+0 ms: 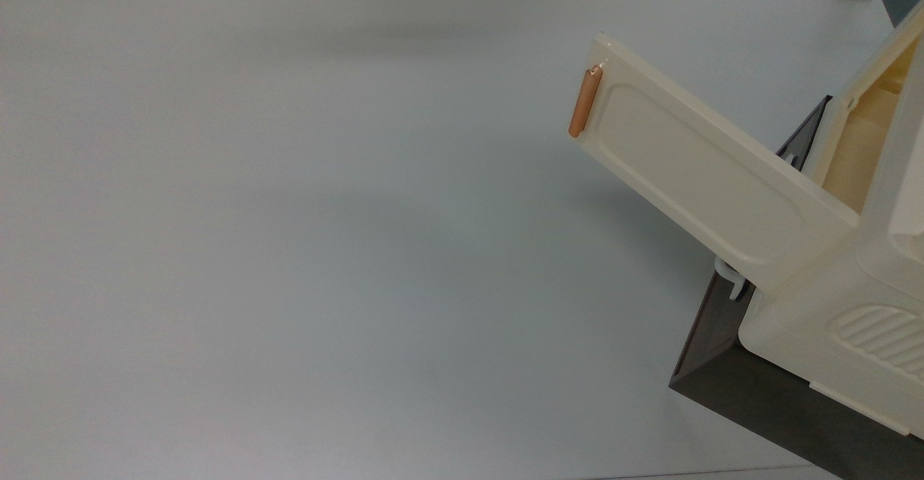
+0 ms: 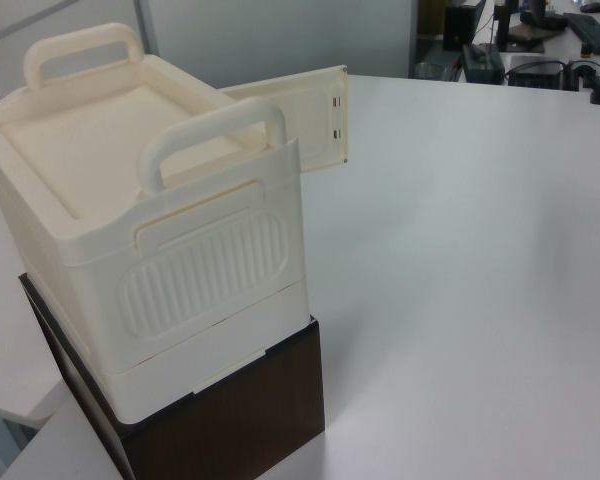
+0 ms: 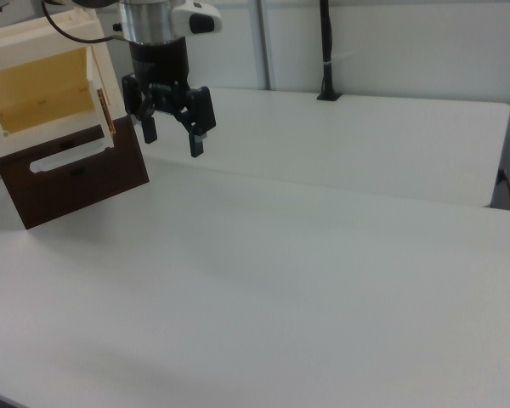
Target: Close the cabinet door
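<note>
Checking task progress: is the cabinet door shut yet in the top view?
No, the cabinet door stands swung out from the cabinet, its orange-brown handle far from the opening.

**Non-task items in view**

Broad white flat-topped desk. Dark grey-brown box-shaped base with a white loop handle on its front panel. Black upright pole on a small black foot at the desk's far edge, right view.
</note>
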